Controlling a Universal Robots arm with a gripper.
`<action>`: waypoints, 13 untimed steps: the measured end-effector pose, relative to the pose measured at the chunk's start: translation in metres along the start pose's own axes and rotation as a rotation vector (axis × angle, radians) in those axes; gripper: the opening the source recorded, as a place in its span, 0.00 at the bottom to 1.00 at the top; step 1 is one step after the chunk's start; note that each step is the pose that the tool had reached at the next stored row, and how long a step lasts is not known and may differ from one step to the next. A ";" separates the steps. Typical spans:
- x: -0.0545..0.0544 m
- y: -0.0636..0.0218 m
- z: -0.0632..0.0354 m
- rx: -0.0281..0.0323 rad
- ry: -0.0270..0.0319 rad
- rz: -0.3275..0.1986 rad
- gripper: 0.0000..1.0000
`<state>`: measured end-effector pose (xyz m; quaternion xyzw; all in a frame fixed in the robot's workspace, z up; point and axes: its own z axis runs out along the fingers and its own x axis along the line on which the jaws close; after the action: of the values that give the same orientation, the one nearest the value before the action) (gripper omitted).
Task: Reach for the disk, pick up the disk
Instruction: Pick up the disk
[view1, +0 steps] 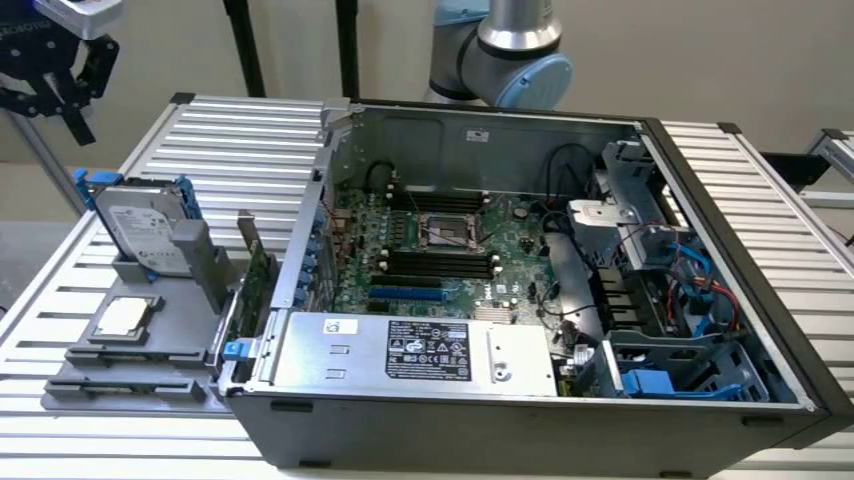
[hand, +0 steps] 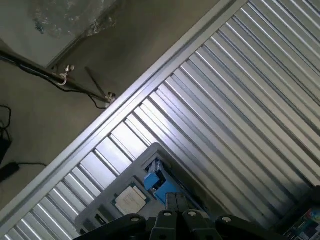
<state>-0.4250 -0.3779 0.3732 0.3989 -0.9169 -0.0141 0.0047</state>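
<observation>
The disk (view1: 140, 225) is a silver-grey hard drive with a white label and blue side rails. It stands upright in a grey holder (view1: 194, 270) on the exterior view's left, beside the computer case. My gripper (view1: 51, 112) hangs high above and behind it, near that view's top left corner. Its black fingers are closed with nothing between them. In the wrist view the disk's blue rail (hand: 156, 182) is seen from above, far below the gripper body.
A small square silver chip (view1: 123, 317) lies on the grey fixture in front of the disk. The open computer case (view1: 534, 270) holds a large silver box with a black label (view1: 427, 350). The slatted metal table (hand: 240, 100) ends at an edge beside the floor.
</observation>
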 end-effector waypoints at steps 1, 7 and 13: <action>0.000 0.0000 0.0001 0.0000 0.0005 -0.018 0.11; 0.000 -0.0002 0.0010 -0.0003 0.0038 -0.128 0.11; 0.000 -0.0002 0.0023 -0.0005 0.0070 -0.236 0.11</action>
<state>-0.4249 -0.3780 0.3709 0.5041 -0.8635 -0.0134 0.0063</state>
